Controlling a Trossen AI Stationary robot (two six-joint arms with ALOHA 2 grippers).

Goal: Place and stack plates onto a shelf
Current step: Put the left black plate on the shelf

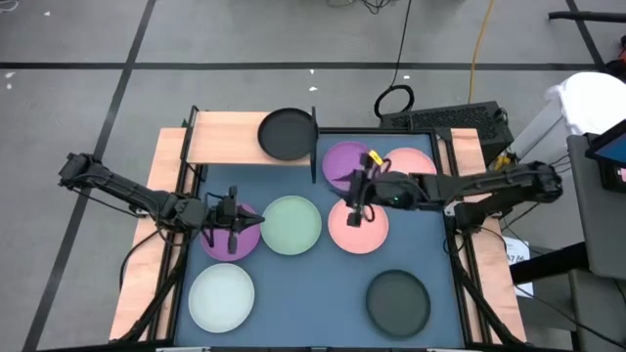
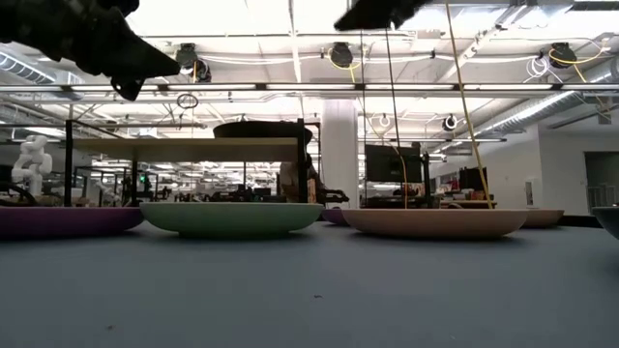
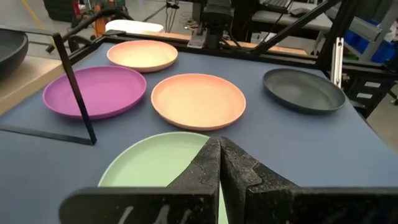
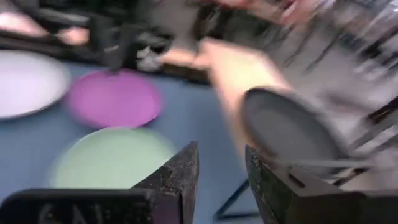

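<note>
The light-wood shelf (image 1: 235,139) stands at the table's far left, and one black plate (image 1: 288,133) rests on it. On the tabletop lie a purple plate (image 1: 344,161), a pink plate (image 1: 413,161), a second pink plate (image 1: 360,230), a pale green plate (image 1: 291,225), a second purple plate (image 1: 217,240), a whitish plate (image 1: 222,298) and a second black plate (image 1: 398,300). My left gripper (image 3: 219,163) is shut and hangs above the left purple plate. My right gripper (image 4: 221,163) is open, above the nearer pink plate, empty.
Black shelf legs (image 3: 74,87) stand on the table by the far purple plate. Wooden side rails (image 1: 147,259) run along both table sides. In the low view both arms (image 2: 87,39) are high above the plates. Bare tabletop shows near the front edge (image 1: 313,303).
</note>
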